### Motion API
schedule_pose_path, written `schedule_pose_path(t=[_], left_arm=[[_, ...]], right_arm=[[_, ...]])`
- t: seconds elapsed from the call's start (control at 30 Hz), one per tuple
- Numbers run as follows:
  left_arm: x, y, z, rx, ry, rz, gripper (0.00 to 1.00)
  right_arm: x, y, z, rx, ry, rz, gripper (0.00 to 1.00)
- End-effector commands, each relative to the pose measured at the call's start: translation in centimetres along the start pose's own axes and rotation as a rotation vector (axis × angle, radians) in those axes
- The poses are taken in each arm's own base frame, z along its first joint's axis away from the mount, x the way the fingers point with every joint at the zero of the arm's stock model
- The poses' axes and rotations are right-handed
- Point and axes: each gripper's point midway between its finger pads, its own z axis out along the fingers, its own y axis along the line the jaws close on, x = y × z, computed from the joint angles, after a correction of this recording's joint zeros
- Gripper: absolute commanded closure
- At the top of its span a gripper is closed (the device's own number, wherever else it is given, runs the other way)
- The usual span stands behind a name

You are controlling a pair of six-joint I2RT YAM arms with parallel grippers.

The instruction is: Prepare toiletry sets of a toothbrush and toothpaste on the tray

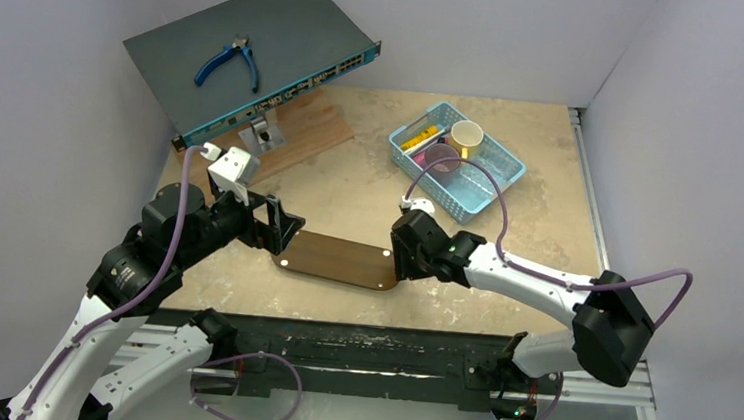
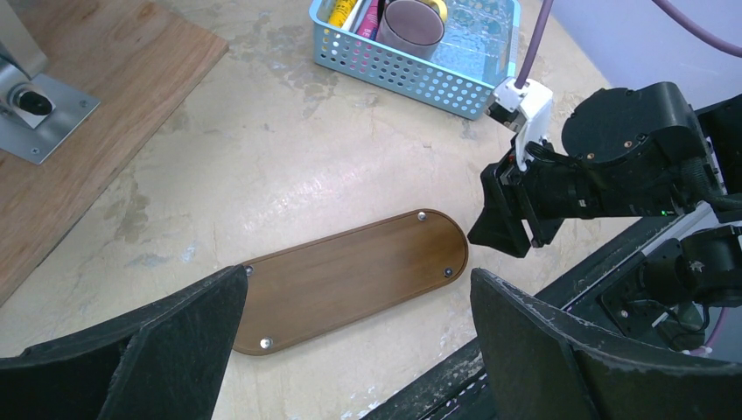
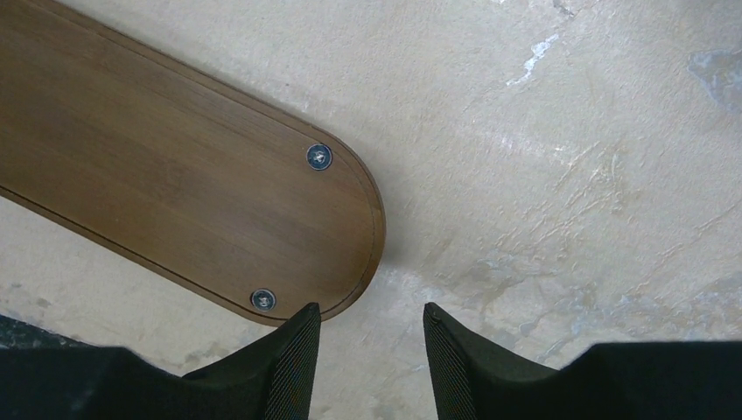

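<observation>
At the near middle of the surface (image 1: 350, 183), the tray (image 1: 336, 259) lies flat and bare, its long axis running left to right between the two arms. No brush or tube is on it, so the task is judged to be at its start.

The right fingers (image 3: 289, 367) point down just beside the tray's right rounded end, parted, with nothing between them. The left fingers (image 2: 175, 341) stand at the tray's left end, spread wide and also empty.

Beyond the tray, toward the far right, stands the blue basket (image 2: 402, 74). It holds the toothpaste, a yellow-orange tube (image 2: 343, 10) and a magenta-pink tube (image 2: 369, 19), beside two cups. No toothbrush can be made out with certainty in any view.

The basket lies well apart from both sets of fingers, farther back and to the right. The right arm is the nearer. The next pick is therefore judged to fall to it, reaching back from the tray end.
</observation>
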Motion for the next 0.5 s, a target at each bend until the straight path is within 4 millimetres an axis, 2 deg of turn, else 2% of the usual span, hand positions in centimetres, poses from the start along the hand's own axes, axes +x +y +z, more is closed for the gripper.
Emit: schedule_pose_path(t=[0.0,0.13,0.47], left_arm=[[-0.2,-0.1,0.1,0.011,-0.008,0.020,0.02],[-0.3,-0.1,0.1,0.012,-0.010,0.022,0.02],[-0.4,-0.1,-0.1,0.010,-0.016,0.022,0.02]], right_arm=[[0.1,-0.1,0.7,0.017,-0.006,0.046,0.51],[0.1,0.2,1.3,0.016,0.000,0.048,0.52],[0.7,-0.9,2.3,0.084,0.015,0.046,0.54]])
